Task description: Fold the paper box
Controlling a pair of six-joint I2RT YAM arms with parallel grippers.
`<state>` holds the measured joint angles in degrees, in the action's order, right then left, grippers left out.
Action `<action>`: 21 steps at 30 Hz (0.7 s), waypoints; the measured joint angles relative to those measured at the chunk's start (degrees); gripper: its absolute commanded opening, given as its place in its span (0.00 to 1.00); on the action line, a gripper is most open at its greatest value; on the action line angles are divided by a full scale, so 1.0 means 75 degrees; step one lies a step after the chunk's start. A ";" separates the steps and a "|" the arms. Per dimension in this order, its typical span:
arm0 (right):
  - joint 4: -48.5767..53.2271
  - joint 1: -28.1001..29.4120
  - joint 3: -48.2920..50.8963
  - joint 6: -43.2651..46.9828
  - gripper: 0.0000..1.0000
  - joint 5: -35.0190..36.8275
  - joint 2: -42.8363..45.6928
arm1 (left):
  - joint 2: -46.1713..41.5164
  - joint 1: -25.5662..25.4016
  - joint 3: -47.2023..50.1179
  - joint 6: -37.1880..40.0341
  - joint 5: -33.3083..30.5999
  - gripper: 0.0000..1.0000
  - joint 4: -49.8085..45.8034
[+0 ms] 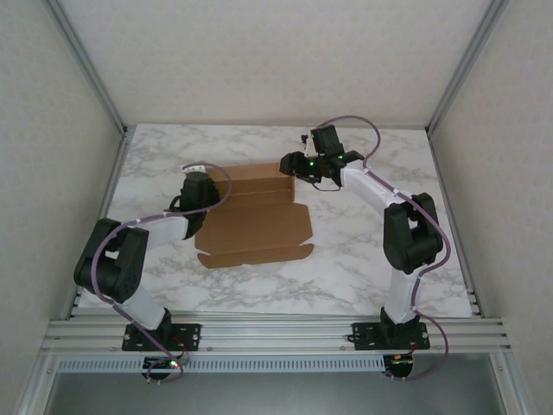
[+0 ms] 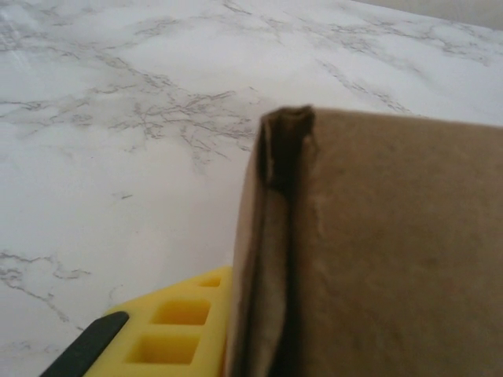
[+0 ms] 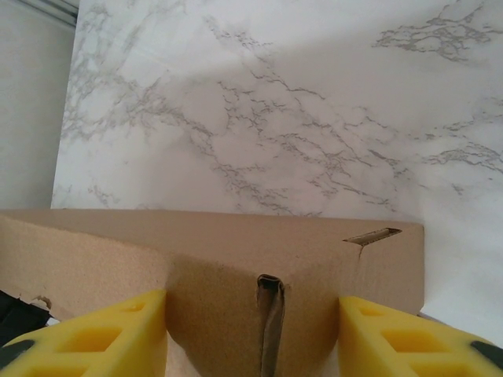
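Matte brown cardboard paper box (image 1: pixel 255 220) on marble-look table (image 1: pixel 371 259); R pincer (image 3: pixel 253 314) wide astride its corner, L pincer (image 1: pixel 197 192) gap unclear

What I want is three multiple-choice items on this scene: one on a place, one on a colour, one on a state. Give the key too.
1. Where on the box is the right gripper?
A. near left corner
B. far right corner
C. its middle

2. What colour are the fingers in the right wrist view?
A. blue
B. red
C. yellow

3. How does the box's near flap lie?
A. flat on the table
B. upright
C. shut over the box

Key:
1 B, as the top view puts the gripper at that corner.
2 C, as both fingers beside the corner are yellow.
3 A, as the flap is spread out flat in the top view.
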<state>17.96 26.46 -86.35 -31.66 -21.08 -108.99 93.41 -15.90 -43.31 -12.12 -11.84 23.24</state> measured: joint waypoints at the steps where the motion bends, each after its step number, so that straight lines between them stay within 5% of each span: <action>1: 0.0000 0.0000 0.0000 0.0003 0.54 -0.0009 0.0000 | 0.0015 -0.0026 -0.0015 0.0015 -0.0102 0.10 -0.0015; 5: -0.0012 0.0006 0.0000 -0.0003 0.54 -0.0058 0.0000 | 0.0029 -0.0125 -0.0026 -0.0140 -0.0440 0.00 -0.0064; 21: -0.0705 0.0128 0.0256 -0.0752 0.52 -0.0052 0.0000 | 0.0577 -0.0612 -0.0901 -0.2031 -0.2235 0.00 -0.1215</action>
<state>12.67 27.42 -84.42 -37.30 -21.47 -108.99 97.73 -20.49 -50.06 -27.35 -28.60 14.13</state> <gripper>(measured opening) 0.525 0.125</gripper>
